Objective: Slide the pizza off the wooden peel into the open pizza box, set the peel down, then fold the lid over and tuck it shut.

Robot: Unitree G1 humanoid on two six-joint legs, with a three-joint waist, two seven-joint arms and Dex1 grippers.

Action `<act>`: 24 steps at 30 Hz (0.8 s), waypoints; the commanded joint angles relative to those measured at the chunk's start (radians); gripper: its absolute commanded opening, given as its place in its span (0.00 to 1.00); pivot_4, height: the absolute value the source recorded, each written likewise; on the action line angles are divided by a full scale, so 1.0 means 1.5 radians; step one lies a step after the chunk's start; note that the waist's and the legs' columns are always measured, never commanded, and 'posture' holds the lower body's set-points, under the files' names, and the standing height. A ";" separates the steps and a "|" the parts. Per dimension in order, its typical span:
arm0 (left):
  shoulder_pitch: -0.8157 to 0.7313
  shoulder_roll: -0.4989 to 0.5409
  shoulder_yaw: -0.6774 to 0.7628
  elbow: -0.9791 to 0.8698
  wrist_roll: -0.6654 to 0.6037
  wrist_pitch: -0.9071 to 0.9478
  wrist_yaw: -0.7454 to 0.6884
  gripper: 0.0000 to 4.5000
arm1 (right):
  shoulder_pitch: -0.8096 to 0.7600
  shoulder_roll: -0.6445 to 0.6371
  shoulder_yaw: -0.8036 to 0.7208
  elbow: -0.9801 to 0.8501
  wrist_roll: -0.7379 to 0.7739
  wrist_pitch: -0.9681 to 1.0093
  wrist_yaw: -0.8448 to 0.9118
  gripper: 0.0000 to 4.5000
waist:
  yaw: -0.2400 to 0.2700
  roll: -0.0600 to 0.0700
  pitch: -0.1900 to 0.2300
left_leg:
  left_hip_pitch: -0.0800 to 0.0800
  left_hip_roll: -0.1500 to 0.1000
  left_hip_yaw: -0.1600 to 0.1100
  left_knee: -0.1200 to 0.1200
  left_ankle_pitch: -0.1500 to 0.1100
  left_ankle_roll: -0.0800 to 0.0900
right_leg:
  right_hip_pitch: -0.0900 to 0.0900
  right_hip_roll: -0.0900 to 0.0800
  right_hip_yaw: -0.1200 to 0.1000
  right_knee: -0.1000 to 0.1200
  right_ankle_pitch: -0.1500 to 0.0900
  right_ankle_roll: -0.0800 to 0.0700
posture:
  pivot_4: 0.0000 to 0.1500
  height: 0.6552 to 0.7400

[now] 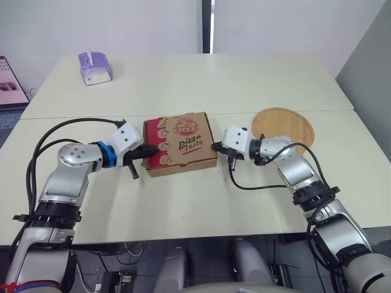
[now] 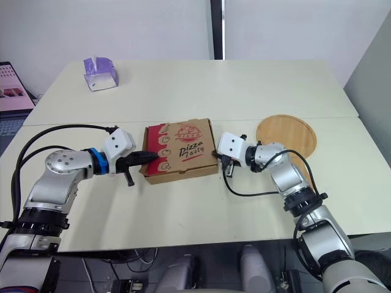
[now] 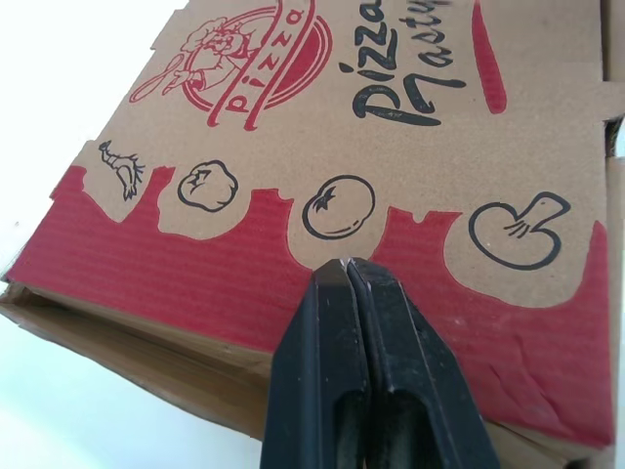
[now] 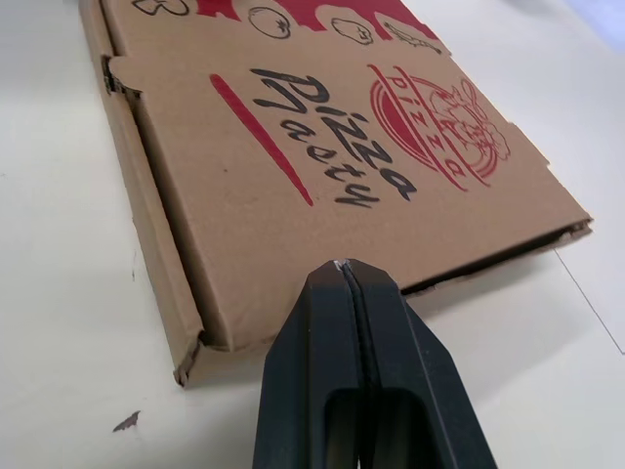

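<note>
Left eye view, box: the flat brown cardboard pizza box with red and black print lies near the middle of the pale table, its lid folded down over it. You cannot see the pizza; with the lid down, it is presumably inside.
Peel: the round light wooden peel lies flat on the table just beside the box, on your right, touching neither arm.
Left tool: the left tool has its two black fingers pressed together, holding nothing, with the tips resting on the red band along the lid's left edge.
Right tool: the right tool is likewise closed on nothing, tips at the box's right side wall near a corner.
Step in hand: tucking the lid shut, which looks like the last part of the task.
Gaps: the wrist views show a dark slit under one lid edge and loose layers at a side wall, so the tuck looks incomplete.
How to do it well: press straight down with the left tips while the right tool braces the opposite wall, so the box cannot skid.
Care: push gently; the cardboard will likely dent, and a hard push may crush the pizza.
Bystander: the purple tissue box sits well apart at the far left.
</note>
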 commanded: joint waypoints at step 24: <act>-0.005 0.098 -0.008 -0.039 0.003 0.048 -0.094 0.00 | 0.002 0.014 -0.004 -0.029 0.008 0.012 0.004 0.00 | 0.001 0.000 0.001 | -0.001 0.000 0.000 0.000 0.000 0.000 | -0.001 0.001 0.000 0.000 0.000 0.000 | 1.00 1.00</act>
